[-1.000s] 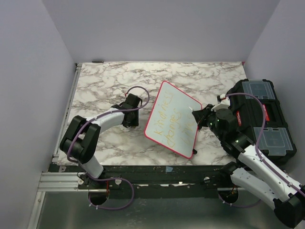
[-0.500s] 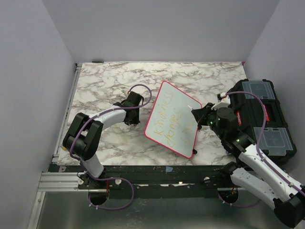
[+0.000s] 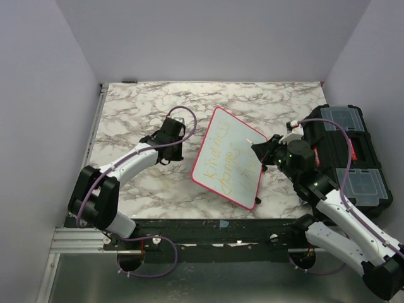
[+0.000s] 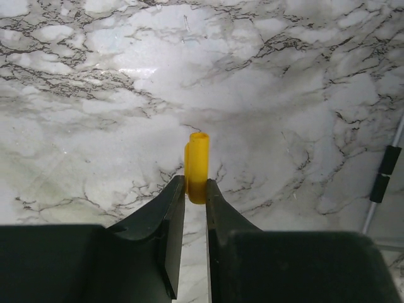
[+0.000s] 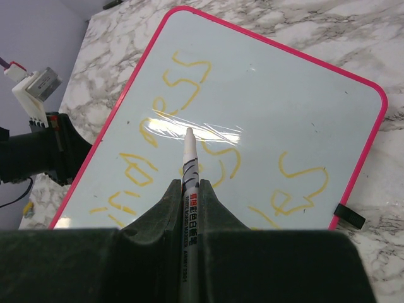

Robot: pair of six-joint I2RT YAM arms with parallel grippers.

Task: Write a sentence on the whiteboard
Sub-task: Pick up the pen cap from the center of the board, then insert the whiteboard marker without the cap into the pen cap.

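black plastic toolbox (image 3: 344,154) at the right edge, with clear-lidded compartments on top; contents cannot be told. flat rectangular whiteboard (image 3: 243,140), thin pink-red frame and rounded corners, is laid askew on the marble-patterned surface (image 3: 132,107), between the arms and just beside the toolbox. the board is glossy, a glare streak is seen. a small black clip (image 5: 349,216) is fixed on its edge. the sentence (image 5: 189,88) is written in thin, faint yellow letters. right fingers (image 5: 172,202) are clamped on a slim white marker (image 5: 189,158), tip over the letters – contact cannot be told. left fingers (image 4: 178,197) are clamped on a yellow cylindrical cap (image 4: 198,161) over bare marble, apart from the board.
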